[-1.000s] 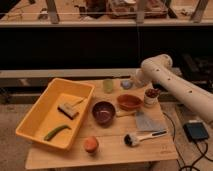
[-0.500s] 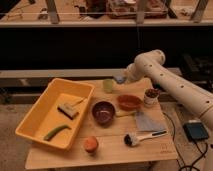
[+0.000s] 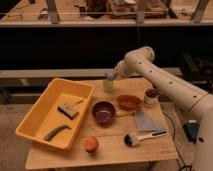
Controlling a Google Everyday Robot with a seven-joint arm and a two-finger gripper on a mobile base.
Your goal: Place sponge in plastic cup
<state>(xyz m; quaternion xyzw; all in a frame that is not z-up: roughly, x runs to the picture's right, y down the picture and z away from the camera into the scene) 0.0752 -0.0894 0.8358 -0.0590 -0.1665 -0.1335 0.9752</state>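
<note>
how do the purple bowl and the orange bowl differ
The purple bowl is purple and looks deeper; the orange bowl is orange-brown and shallower. The purple one sits nearer the yellow tray, the orange one nearer the white cup. Both stand upright. The gripper hovers over the plastic cup.

The sponge (image 3: 109,75) held above the plastic cup (image 3: 108,86) hides the gripper (image 3: 113,76) fingers

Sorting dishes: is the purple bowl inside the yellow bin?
No, the purple bowl stands outside the yellow bin; the end effector hovers over the plastic cup.
</note>
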